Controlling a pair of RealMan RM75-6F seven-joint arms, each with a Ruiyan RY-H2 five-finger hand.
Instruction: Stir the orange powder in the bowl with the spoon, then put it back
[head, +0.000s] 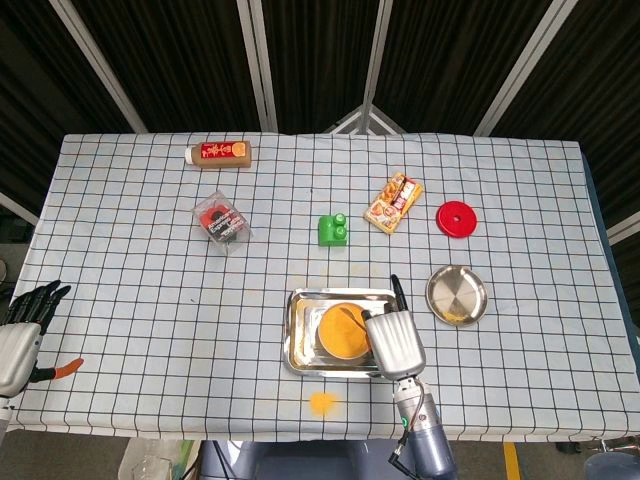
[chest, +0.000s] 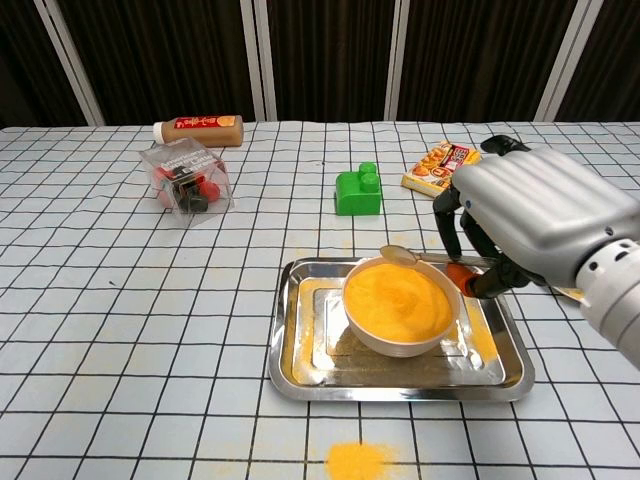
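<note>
The right hand (chest: 530, 235) is gripping the spoon (chest: 415, 256) by its handle, its fingers (chest: 447, 228) curled around it, and the spoon's head is hovering just over the far rim of the bowl (chest: 400, 306), lifted clear of the orange powder (chest: 397, 296). The bowl is sitting in a steel tray (chest: 300, 355) near the front edge of the checked desk (chest: 150, 300), with a spill of powder (chest: 355, 460) lying on the cloth just in front of the tray. The left hand (head: 20, 330) is hanging at the desk's left edge, well apart from everything, its fingers (head: 35, 298) spread and holding nothing. A small steel plate (head: 457, 295) is lying right of the tray.
</note>
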